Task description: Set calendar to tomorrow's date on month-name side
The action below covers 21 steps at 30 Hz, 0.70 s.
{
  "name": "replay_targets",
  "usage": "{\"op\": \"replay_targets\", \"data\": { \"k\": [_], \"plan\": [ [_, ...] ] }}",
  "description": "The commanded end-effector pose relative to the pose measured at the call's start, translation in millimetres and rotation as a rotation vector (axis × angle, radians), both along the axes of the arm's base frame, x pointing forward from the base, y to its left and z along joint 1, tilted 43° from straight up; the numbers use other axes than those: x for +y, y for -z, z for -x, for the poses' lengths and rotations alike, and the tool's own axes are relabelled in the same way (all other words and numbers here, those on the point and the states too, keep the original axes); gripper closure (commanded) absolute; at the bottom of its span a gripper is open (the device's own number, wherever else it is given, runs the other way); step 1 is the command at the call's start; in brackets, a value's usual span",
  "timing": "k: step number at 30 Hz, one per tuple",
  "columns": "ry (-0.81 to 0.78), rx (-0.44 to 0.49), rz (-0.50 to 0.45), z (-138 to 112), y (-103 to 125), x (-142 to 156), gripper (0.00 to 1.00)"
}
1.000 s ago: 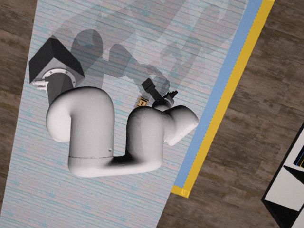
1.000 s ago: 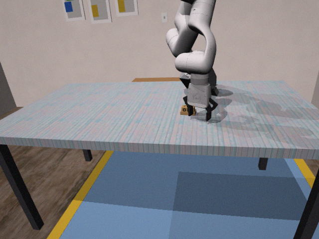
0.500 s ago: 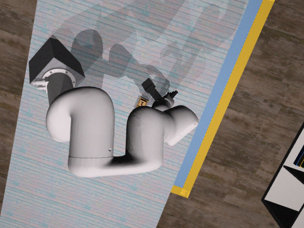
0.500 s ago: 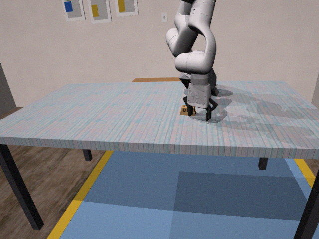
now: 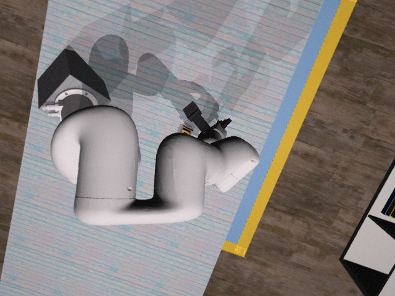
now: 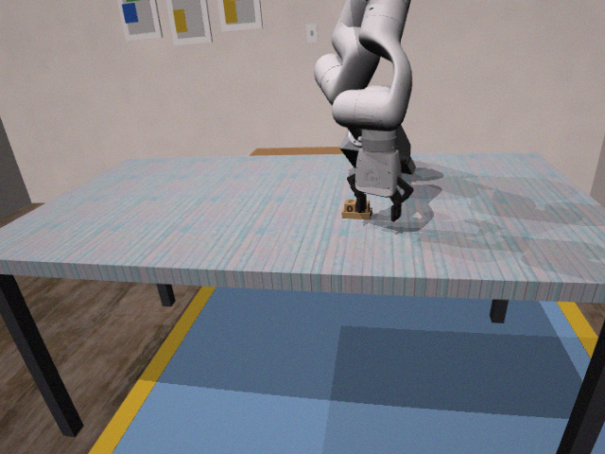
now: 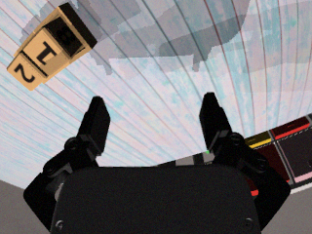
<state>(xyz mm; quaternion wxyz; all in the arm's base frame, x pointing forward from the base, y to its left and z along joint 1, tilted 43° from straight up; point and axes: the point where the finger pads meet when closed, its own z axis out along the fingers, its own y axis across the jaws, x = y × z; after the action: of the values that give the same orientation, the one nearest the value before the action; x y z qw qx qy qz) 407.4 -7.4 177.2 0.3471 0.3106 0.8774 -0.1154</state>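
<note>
The calendar is a small wooden tray with two digit cubes. It lies at the upper left of the wrist view, and the faces towards this camera read 2 and 1 beside a dark part at its far end. In the exterior view the calendar stands flat on the table, with a 0 showing on its front. My gripper is open and empty, low over the table just right of the calendar. Its left finger stands in front of the calendar's right part and hides it. In the wrist view the gripper's fingers frame bare table. From above, the arm hides most of the calendar.
The arm's base stands on the table to the left. The table's right edge runs close by, above a blue and yellow floor strip. A shelf stands on the floor beyond it.
</note>
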Motion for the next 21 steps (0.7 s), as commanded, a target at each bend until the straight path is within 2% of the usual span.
{"op": "replay_targets", "data": {
  "k": [1,7,12,16,21],
  "plan": [
    [-0.001,-0.001,0.000,5.7,-9.0,5.0,0.00],
    [0.006,-0.005,-0.005,7.3,-11.0,6.0,0.00],
    [0.143,-0.083,-0.105,8.4,-12.0,3.2,0.00],
    [0.191,-0.111,-0.140,10.5,-13.8,-1.8,0.00],
    [0.192,-0.111,-0.141,15.1,-17.9,-13.0,0.00]
  ]
}}
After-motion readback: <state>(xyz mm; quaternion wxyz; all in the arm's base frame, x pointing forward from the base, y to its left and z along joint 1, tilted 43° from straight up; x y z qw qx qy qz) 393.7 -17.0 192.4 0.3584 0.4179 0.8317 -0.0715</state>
